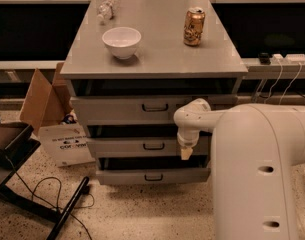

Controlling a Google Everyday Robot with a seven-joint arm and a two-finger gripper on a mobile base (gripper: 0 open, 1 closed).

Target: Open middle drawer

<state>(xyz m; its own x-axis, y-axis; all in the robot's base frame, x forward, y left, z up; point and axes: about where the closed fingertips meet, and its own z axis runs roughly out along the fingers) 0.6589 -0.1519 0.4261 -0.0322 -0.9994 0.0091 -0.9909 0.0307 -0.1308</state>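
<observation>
Below the grey cabinet top (162, 59), the wide grey metal middle drawer (117, 147) looks shut or barely out, so we judge the pull not yet made. Our white gripper (186, 153) hangs before that front, right of the small black bar handle (153, 146) and off it; we cannot tell whether it is apart or together. Up top sit a white bowl (121, 41) and a gold can (194, 26); a brown cardboard box (39, 101) stands left, beside the drawer's path.

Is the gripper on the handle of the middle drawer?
No, the gripper hangs before the middle drawer, right of its handle.
</observation>
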